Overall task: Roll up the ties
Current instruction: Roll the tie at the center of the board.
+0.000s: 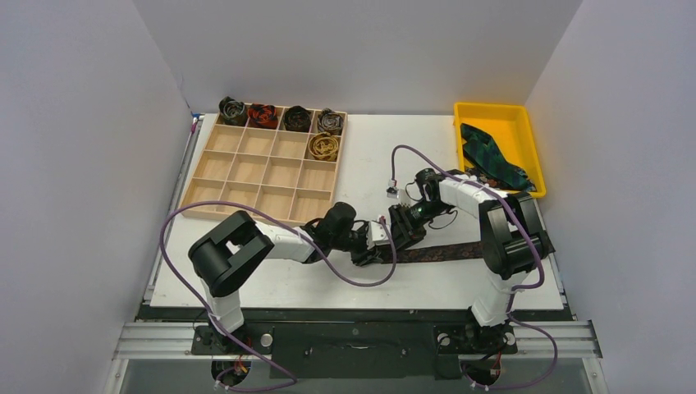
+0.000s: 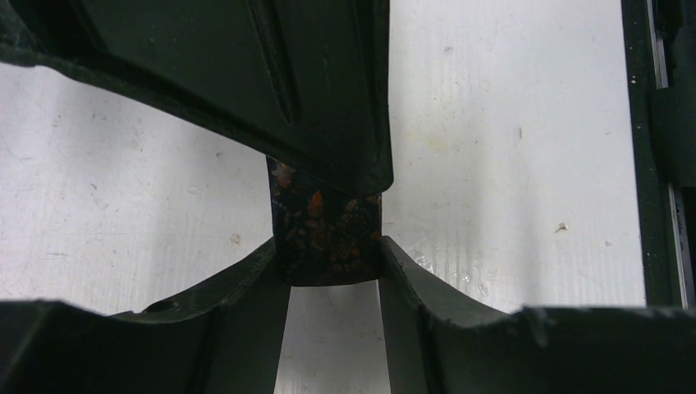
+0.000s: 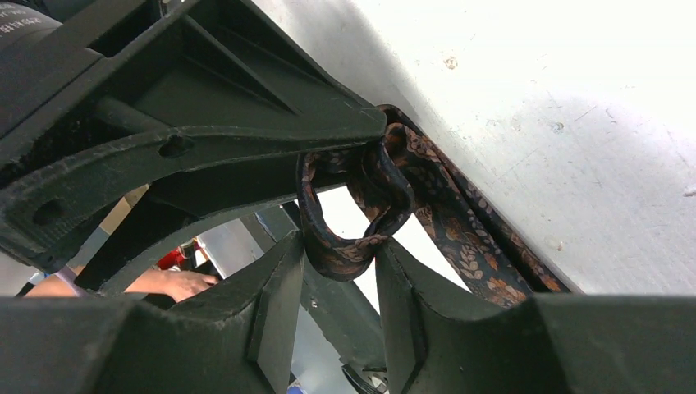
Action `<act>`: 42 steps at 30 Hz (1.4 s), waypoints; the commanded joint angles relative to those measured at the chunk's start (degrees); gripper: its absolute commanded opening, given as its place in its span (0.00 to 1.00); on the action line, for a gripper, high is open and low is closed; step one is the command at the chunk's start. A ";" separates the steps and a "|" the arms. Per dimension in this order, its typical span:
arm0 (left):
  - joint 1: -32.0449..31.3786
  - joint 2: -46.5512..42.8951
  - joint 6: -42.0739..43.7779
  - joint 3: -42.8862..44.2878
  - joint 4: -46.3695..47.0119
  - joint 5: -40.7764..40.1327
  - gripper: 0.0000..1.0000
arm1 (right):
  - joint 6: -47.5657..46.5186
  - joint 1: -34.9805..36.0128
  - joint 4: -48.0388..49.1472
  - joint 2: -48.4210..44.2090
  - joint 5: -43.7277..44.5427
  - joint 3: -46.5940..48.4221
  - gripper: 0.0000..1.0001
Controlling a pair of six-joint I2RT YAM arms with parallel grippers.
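Note:
A dark brown-black patterned tie (image 1: 447,250) lies flat along the table's front, its left end lifted between my two grippers. My left gripper (image 1: 367,249) is shut across the tie's end (image 2: 328,234), which fills the gap between its fingertips (image 2: 275,254). My right gripper (image 1: 402,227) is part open around a curled loop of the same tie (image 3: 345,246); the rest of the strip trails away to the right (image 3: 468,246). A green-blue tie (image 1: 491,156) lies bunched in the yellow bin (image 1: 492,107). Several rolled ties, such as a gold coil (image 1: 322,147), sit in the wooden tray (image 1: 246,168).
The wooden tray stands at the back left, with coils (image 1: 263,116) in its far row. The yellow bin is at the back right. Purple cables (image 1: 353,275) loop over the table near both arms. A person's hand (image 3: 164,283) shows beyond the table edge.

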 commanded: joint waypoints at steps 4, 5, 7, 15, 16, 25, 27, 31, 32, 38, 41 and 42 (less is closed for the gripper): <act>-0.29 1.18 0.87 3.45 -0.56 1.26 0.41 | -1.16 0.67 -0.19 0.75 -1.81 2.22 0.21; -0.29 1.29 0.71 3.48 -0.51 1.13 0.44 | -1.25 0.63 -0.19 0.83 -1.73 2.15 0.17; -0.27 1.29 -0.06 3.24 0.55 0.84 0.52 | -1.59 0.22 -0.24 1.21 -1.45 1.94 0.09; -0.92 3.33 -4.39 4.49 4.42 -0.72 0.71 | -3.11 -0.39 -0.89 1.65 -1.97 0.89 0.04; -1.01 4.00 -4.47 5.08 4.58 -0.90 0.71 | -3.19 -0.38 -0.94 1.76 -2.07 0.92 0.04; -0.78 4.05 0.11 4.15 -2.66 -1.11 0.39 | -5.41 -2.48 -3.18 1.32 -0.78 0.91 0.20; -0.73 3.40 1.47 3.17 -3.77 -1.34 0.38 | -5.23 -3.22 -3.13 1.44 0.25 0.86 0.24; -0.92 3.75 2.36 3.59 -5.52 -2.05 0.37 | -1.95 -3.27 -0.23 1.86 -0.48 1.61 0.25; -0.98 4.24 2.37 3.92 -5.92 -2.25 0.36 | -0.96 -2.93 0.27 1.87 -0.68 1.88 0.25; -0.96 4.89 3.09 5.21 -8.03 -3.05 0.30 | -0.52 -2.50 0.86 1.53 -0.15 2.10 0.15; -0.91 4.80 3.17 5.15 -8.67 -3.18 0.30 | -0.69 -2.54 0.81 1.36 0.36 2.09 0.04; -0.91 4.66 3.29 5.14 -8.90 -3.23 0.31 | -0.91 -2.50 0.58 1.29 1.07 2.09 0.00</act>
